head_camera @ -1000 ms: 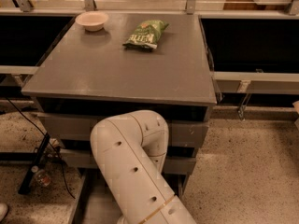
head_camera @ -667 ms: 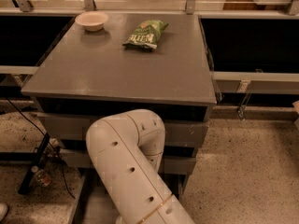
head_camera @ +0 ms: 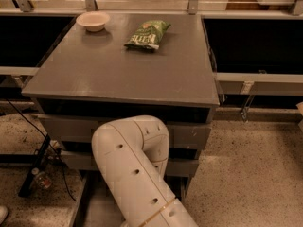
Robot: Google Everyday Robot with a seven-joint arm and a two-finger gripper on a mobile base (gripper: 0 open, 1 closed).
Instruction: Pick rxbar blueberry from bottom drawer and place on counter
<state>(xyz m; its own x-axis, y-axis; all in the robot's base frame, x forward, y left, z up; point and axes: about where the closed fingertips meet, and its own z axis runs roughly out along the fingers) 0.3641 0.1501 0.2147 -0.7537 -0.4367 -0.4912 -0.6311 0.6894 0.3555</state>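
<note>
Speckled floor (head_camera: 251,174) runs along the near part of your view, and a grey drawer cabinet (head_camera: 57,126) stands on it. Nearest you, at 6 o'clock, the white arm (head_camera: 135,174) comes up from the bottom edge and folds into an elbow in front of the cabinet's face. The claw is out of sight, somewhere behind or below that elbow, so you cannot tell whether it is wide, narrow or carrying anything.

At 7 o'clock, just beside the arm, a strip of the bottom drawer (head_camera: 100,206) shows pulled out, with a plain grey floor. The rxbar blueberry is not visible on that strip, and the arm hides the rest. The upper drawers (head_camera: 191,136) look shut.

Farther back, the tabletop (head_camera: 118,74) carries a green chip bag (head_camera: 147,34) at 12 o'clock and a pale bowl (head_camera: 93,21) at 11 o'clock, both toward its far edge. No bar lies there, so you are probably at the reach or grasp inside the drawer. Next you would need a firm hold on the bar, a lift clear of the drawer fronts, then a set-down short of the bag.
</note>
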